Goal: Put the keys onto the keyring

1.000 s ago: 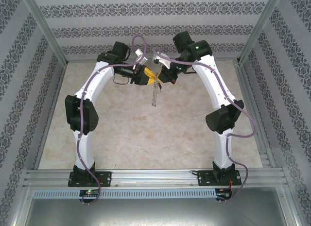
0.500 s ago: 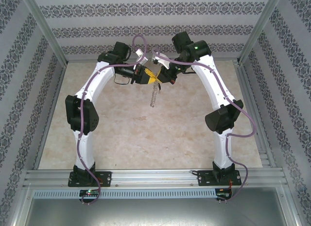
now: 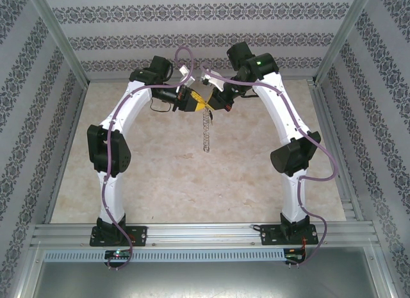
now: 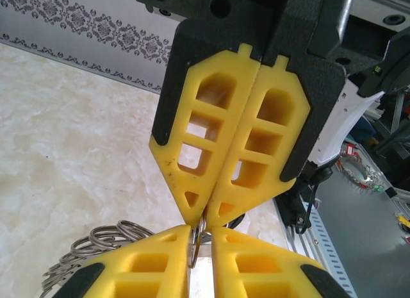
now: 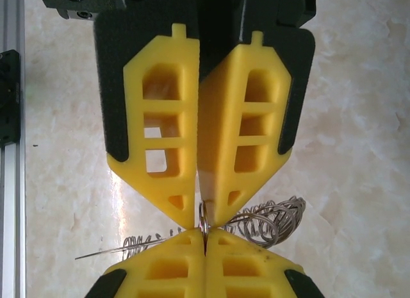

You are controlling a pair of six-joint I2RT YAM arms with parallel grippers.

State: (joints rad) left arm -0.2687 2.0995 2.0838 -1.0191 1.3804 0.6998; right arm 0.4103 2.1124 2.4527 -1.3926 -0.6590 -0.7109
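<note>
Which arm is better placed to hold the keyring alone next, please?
Probably the right. The right gripper has its fingers pressed flat together on the keyring wire, while the left gripper is still part open around it.

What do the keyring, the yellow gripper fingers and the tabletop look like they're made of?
Keyring: thin bright metal wire, probably steel, glinting silver.
Gripper fingers: matte yellow plastic, likely printed, with lattice cut-outs.
Tabletop: glossy marble-patterned surface, stone or laminate unclear.
</note>
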